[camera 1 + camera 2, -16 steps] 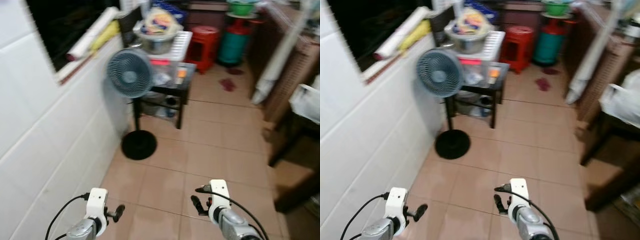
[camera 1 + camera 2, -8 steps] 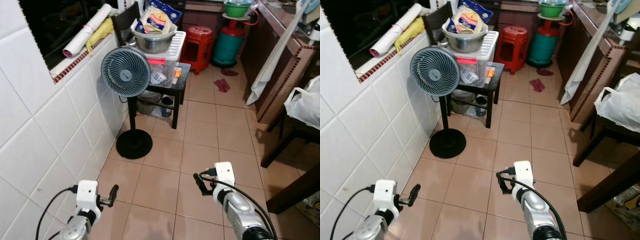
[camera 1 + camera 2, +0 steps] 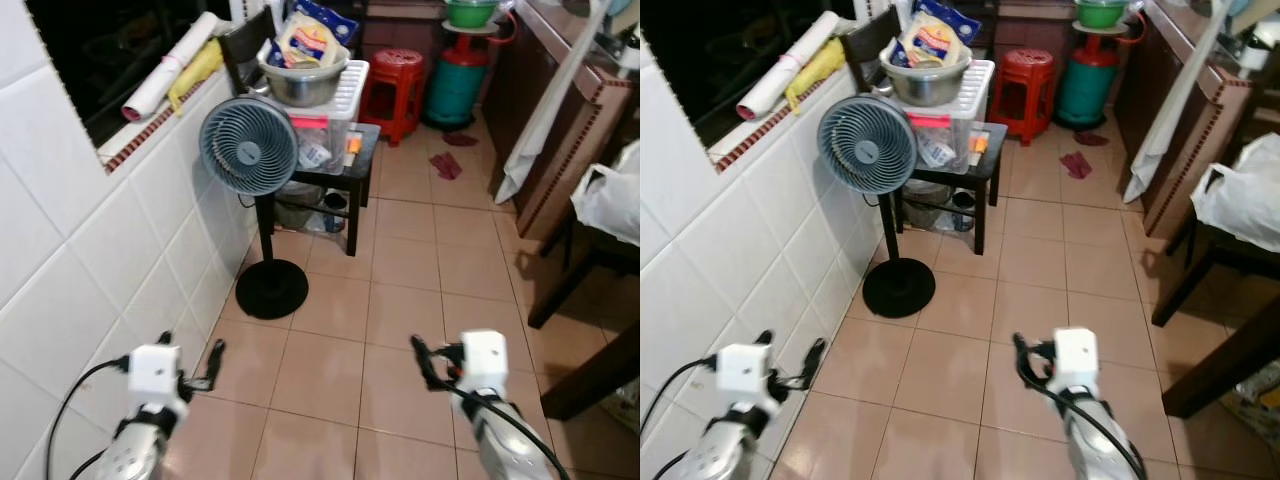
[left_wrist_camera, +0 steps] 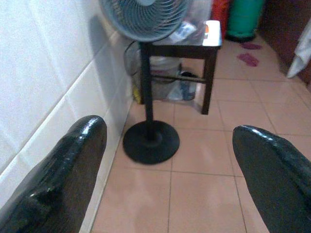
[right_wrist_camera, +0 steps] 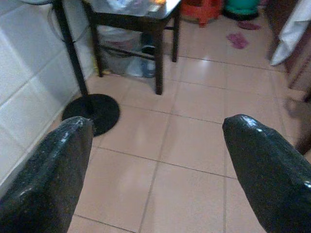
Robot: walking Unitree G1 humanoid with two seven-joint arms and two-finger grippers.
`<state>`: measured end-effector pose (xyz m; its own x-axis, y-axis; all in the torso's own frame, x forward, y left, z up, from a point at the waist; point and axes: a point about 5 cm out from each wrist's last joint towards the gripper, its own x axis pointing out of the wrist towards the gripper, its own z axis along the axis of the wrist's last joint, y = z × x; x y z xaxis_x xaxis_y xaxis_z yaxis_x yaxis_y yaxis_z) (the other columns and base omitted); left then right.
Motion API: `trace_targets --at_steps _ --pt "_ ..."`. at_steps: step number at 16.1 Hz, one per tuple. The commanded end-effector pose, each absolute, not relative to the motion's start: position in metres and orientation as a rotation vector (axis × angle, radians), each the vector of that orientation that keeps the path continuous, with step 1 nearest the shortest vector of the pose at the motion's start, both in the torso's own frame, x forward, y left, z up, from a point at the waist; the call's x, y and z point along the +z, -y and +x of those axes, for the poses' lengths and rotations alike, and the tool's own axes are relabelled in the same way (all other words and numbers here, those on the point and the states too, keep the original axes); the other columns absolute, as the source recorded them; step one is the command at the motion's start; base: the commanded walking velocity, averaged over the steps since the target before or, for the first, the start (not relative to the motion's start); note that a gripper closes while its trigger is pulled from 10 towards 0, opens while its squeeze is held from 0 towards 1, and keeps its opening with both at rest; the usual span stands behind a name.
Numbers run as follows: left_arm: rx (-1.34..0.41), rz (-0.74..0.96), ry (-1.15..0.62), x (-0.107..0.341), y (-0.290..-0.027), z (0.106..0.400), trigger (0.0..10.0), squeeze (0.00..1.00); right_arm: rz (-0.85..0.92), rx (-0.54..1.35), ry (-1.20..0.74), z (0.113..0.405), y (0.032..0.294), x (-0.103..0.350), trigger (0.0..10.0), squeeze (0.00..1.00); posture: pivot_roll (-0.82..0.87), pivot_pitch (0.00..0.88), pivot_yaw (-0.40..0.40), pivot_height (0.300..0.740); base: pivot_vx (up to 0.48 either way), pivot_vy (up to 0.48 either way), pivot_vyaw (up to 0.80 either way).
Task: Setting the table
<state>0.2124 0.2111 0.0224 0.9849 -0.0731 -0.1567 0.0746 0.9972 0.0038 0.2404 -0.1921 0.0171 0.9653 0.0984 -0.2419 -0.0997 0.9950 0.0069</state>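
No tableware in reach yet, so we judge this a walking/search step. The nearest likely item is the steel bowl, w/ printed packets in it, atop a white ribbed plastic crate on the small black table ahead. A dark wooden table edge at our right may be the dining table, but it's cropped, so we can't be sure.

To do it well: keep both arms low and tucked, steer down the middle of the tiled floor, and give the pedestal fan room; its round black base sits just beside our path, close to the glossy white wall tiles.

Left gripper and right gripper both carry nothing, fingers spread wide; pads are black, rounded, slightly grainy.

Further out: red plastic stool, green gas cylinder, white plastic bag on a chair, rolled paper on the sill.
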Motion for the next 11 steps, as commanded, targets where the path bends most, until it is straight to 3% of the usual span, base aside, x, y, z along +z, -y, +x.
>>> trace_targets --at_steps 1,5,7,11 --pt "-0.051 -0.015 -0.164 0.026 -0.216 0.210 10.0 0.00 0.010 0.064 -0.205 0.241 0.197 0.029 10.0 0.00 0.02 0.000 0.035 0.740 0.000 0.000 0.00" --pt "-0.034 -0.038 -0.226 0.027 -0.222 0.190 10.0 0.00 -0.024 0.114 -0.203 0.209 0.193 0.039 10.0 0.00 0.01 0.000 0.033 0.740 0.000 0.000 0.00" --pt "-0.041 -0.045 -0.260 0.026 -0.222 0.186 10.0 0.00 -0.008 0.099 -0.220 0.206 0.193 0.040 10.0 0.00 0.01 0.009 0.034 0.740 0.000 0.000 0.00" --pt "-0.052 -0.069 -0.258 0.032 -0.213 0.199 10.0 0.00 -0.003 0.100 -0.253 0.208 0.191 0.041 10.0 0.00 0.01 0.018 0.025 0.740 0.000 0.000 -0.66"
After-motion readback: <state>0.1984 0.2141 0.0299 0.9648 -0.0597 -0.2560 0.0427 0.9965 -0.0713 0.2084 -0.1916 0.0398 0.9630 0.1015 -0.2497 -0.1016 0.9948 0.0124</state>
